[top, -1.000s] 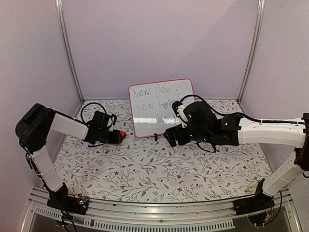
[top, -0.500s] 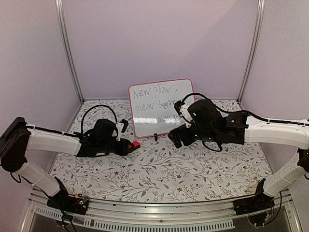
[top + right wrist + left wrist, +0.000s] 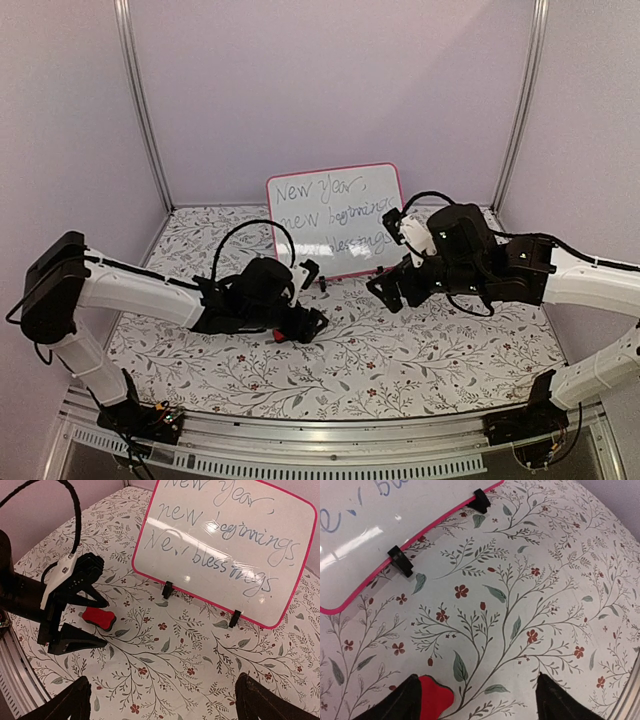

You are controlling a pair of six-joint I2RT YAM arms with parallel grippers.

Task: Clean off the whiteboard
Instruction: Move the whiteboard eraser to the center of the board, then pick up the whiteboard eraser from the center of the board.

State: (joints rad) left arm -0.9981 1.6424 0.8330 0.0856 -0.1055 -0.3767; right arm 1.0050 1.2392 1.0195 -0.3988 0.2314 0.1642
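Left gripper (image 3: 476, 680) gapes above the eraser (image 3: 434, 700), apart from the whiteboard (image 3: 370, 510) rim.

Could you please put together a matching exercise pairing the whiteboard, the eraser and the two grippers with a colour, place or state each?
Things:
1. whiteboard
2. eraser
3. left gripper
4. right gripper

Descriptions:
A. open, well clear of the eraser
B. red, lying on the table
C. upright on black feet, written on
D. open, with the eraser below its jaws

Pairs: 1-C, 2-B, 3-D, 4-A
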